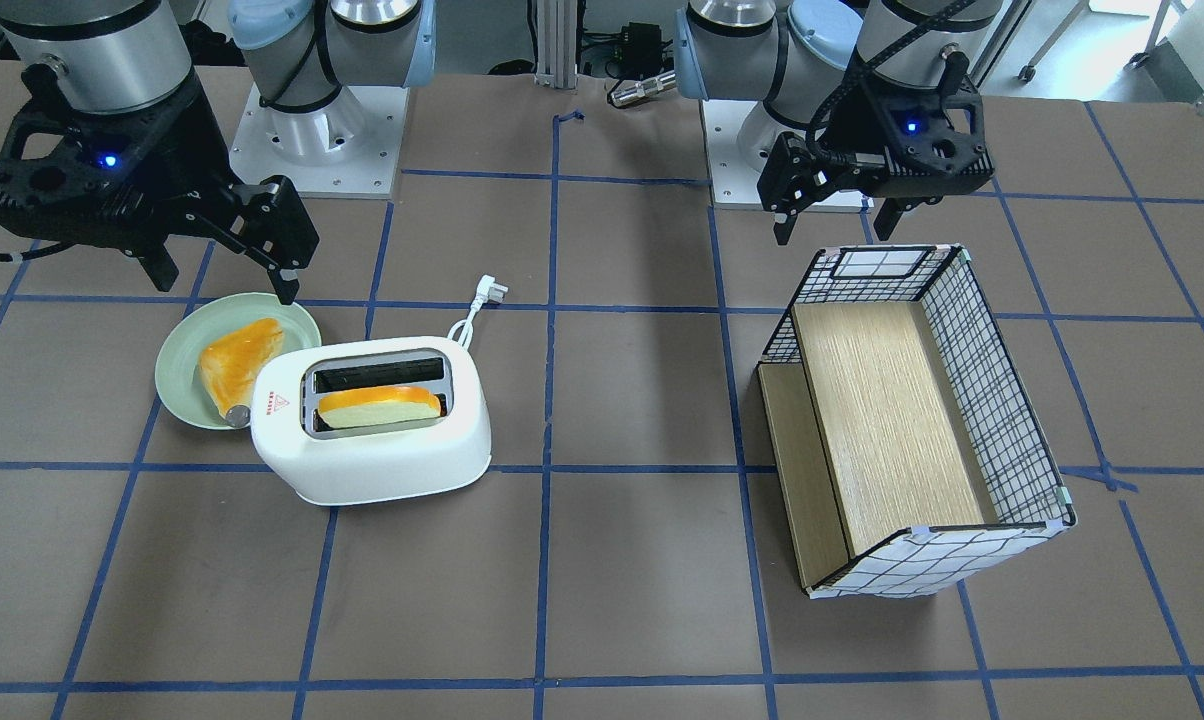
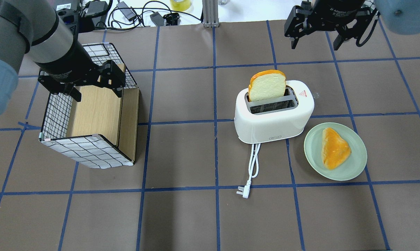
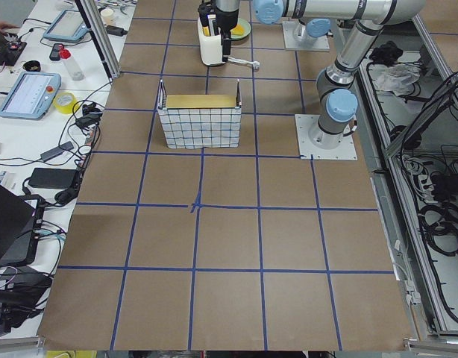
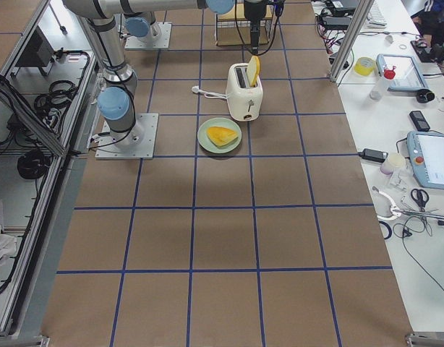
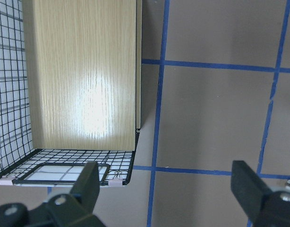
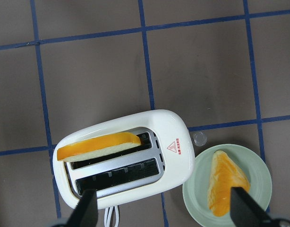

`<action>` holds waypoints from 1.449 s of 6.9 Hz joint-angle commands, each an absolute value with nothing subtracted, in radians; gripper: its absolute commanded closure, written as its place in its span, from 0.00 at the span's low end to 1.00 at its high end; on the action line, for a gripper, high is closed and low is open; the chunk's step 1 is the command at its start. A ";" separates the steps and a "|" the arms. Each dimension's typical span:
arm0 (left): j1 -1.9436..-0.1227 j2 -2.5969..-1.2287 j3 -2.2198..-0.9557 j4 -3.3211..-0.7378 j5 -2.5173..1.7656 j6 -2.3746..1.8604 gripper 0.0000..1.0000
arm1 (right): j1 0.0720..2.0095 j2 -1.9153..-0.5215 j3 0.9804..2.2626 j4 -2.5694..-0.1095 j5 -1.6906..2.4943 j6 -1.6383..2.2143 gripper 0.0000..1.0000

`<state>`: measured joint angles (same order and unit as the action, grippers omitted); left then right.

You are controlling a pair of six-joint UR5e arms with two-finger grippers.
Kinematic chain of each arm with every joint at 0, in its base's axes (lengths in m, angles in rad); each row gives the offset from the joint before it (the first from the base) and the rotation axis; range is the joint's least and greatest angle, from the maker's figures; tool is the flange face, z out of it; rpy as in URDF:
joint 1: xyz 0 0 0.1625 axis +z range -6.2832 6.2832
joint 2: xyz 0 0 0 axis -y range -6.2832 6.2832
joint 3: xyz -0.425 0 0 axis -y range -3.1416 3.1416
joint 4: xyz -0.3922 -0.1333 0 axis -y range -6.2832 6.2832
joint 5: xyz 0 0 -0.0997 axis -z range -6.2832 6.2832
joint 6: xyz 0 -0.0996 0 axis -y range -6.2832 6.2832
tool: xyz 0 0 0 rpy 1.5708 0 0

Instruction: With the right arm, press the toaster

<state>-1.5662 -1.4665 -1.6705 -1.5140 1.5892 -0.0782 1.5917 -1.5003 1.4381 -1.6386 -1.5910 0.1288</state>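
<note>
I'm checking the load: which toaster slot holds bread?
The one on the side of the toaster away from its cord: a bread slice stands in it; the cord-side slot is empty.

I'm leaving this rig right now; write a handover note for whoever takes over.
The right gripper is open and empty, high above the toaster, not touching it.
The left gripper is open and empty, above the wire basket.
The toaster sits beside the green plate; a bread slice stands out of one slot.
Done: nothing pressed yet.
To do: bring the right gripper down and press the toaster.
</note>
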 commanded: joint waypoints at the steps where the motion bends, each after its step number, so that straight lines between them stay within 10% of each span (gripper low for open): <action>1: -1.566 -1.466 -1.671 -1.514 1.589 -0.078 0.00 | 1.589 -1.500 1.436 -1.640 -1.601 0.100 0.00; 4: -1.566 -1.466 -1.671 -1.514 1.589 -0.078 0.00 | 1.591 -1.502 1.440 -1.635 -1.601 0.097 0.00; 5: -1.566 -1.466 -1.671 -1.514 1.589 -0.078 0.00 | 1.592 -1.502 1.446 -1.634 -1.601 0.097 0.14; 6: -1.566 -1.466 -1.671 -1.514 1.589 -0.078 0.00 | 1.589 -1.500 1.434 -1.564 -1.603 0.097 0.74; 7: -1.566 -1.466 -1.671 -1.514 1.589 -0.078 0.00 | 1.586 -1.499 1.437 -1.504 -1.605 0.098 1.00; 10: -1.566 -1.466 -1.671 -1.514 1.589 -0.078 0.00 | 1.530 -1.496 1.434 -1.503 -1.586 0.040 1.00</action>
<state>-1.5662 -1.4665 -1.6705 -1.5140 1.5892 -0.0782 1.5621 -1.4967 1.4364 -1.5063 -1.5983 0.0817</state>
